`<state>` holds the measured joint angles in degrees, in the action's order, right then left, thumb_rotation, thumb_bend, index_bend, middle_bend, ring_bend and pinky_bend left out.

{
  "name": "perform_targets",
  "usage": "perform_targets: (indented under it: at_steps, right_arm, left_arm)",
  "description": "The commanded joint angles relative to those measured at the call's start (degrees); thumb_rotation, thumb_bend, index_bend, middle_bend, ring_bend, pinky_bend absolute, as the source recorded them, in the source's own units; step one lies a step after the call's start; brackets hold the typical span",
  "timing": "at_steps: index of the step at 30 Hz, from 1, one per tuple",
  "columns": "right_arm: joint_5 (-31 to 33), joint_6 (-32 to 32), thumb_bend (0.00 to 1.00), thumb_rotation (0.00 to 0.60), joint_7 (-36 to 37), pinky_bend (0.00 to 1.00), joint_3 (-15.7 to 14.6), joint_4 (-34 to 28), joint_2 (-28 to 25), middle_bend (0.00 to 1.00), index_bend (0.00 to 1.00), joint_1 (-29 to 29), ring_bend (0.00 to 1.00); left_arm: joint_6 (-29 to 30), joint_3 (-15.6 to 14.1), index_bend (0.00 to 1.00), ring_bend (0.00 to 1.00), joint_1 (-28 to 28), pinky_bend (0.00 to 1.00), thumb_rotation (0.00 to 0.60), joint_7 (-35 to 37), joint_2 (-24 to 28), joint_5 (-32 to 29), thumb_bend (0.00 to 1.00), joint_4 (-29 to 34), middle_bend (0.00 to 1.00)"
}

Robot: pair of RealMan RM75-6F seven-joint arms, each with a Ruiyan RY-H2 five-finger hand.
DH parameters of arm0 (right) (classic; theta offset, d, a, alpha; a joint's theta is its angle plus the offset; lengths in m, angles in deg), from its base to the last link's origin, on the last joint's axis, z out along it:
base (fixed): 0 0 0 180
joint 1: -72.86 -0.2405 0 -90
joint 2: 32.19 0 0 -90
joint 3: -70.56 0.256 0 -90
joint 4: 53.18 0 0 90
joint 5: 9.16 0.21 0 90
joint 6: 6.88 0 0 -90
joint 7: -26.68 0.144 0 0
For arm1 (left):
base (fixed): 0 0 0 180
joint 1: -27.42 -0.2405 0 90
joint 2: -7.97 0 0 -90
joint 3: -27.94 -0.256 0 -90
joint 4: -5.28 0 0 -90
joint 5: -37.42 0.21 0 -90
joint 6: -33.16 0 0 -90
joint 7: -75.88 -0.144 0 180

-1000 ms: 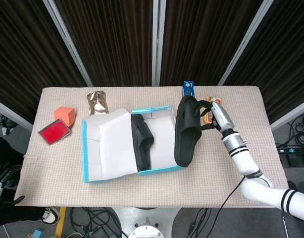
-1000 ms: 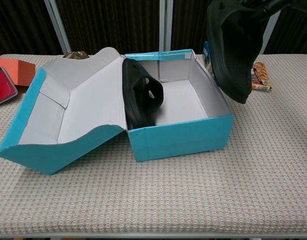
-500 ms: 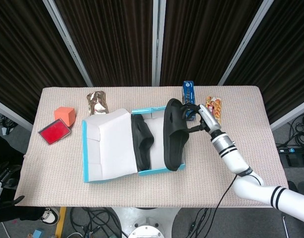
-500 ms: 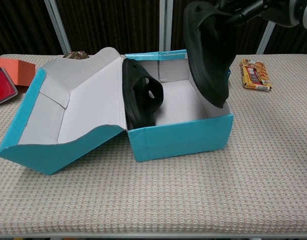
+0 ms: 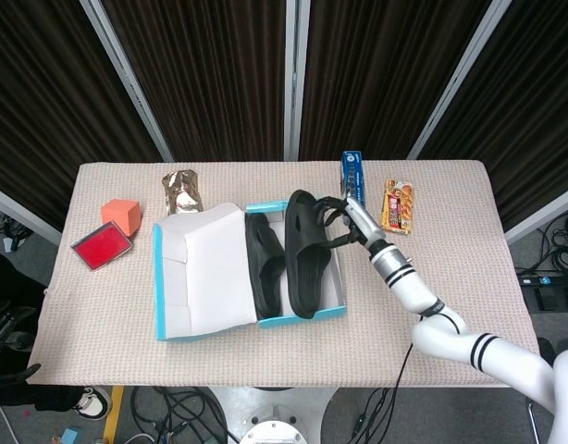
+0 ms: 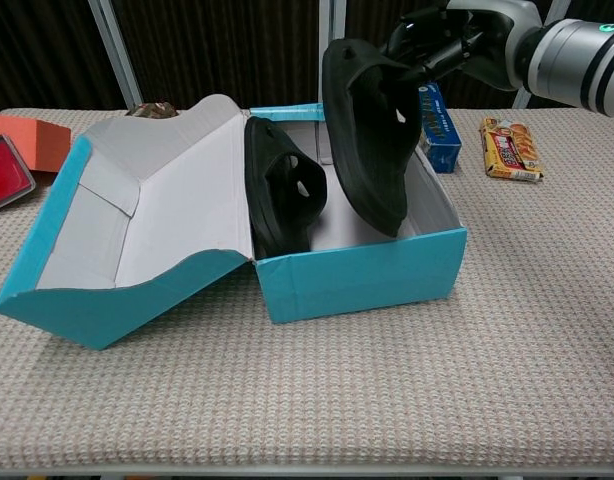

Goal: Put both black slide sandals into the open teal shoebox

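Observation:
The open teal shoebox (image 5: 301, 318) (image 6: 359, 274) lies mid-table, its white-lined lid (image 5: 205, 268) folded out to the left. One black slide sandal (image 5: 265, 264) (image 6: 277, 190) stands on its side in the box's left part. My right hand (image 5: 344, 217) (image 6: 455, 38) grips the second black sandal (image 5: 302, 254) (image 6: 367, 140) by its strap. That sandal hangs on edge, its lower end still above the box's right part, beside the first one. My left hand (image 5: 1, 319) barely shows at the lower left edge, beside the table and far from the box.
A blue carton (image 5: 352, 171) (image 6: 434, 115) and a snack packet (image 5: 397, 205) (image 6: 507, 150) lie right of the box, behind my right arm. An orange block (image 5: 122, 215), a red flat case (image 5: 102, 248) and a foil packet (image 5: 182, 191) lie to the left.
My right hand has carried the second sandal leftward from outside the box's right wall to over the box and lowered it a little. The first sandal and the box have not moved.

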<state>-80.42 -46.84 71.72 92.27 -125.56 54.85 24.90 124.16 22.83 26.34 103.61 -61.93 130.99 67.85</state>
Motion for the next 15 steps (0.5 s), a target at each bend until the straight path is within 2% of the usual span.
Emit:
perform_targets:
  at_steps: [1, 15]
  right_arm:
    - [-2.2, 0.8, 0.08, 0.6, 1.2, 0.44, -0.5, 3.0, 1.8, 0.53, 0.59, -1.7, 0.33]
    - [-6.1, 2.5, 0.08, 0.6, 2.2, 0.44, -3.7, 10.8, 4.7, 0.53, 0.59, -5.1, 0.33]
  left_arm:
    - [-0.1, 0.1, 0.17, 0.05, 0.0, 0.12, 0.6, 0.2, -0.1, -0.1, 0.0, -0.2, 0.19]
    - [-0.6, 0.1, 0.17, 0.05, 0.0, 0.12, 0.6, 1.1, -0.9, -0.3, 0.0, -1.7, 0.19]
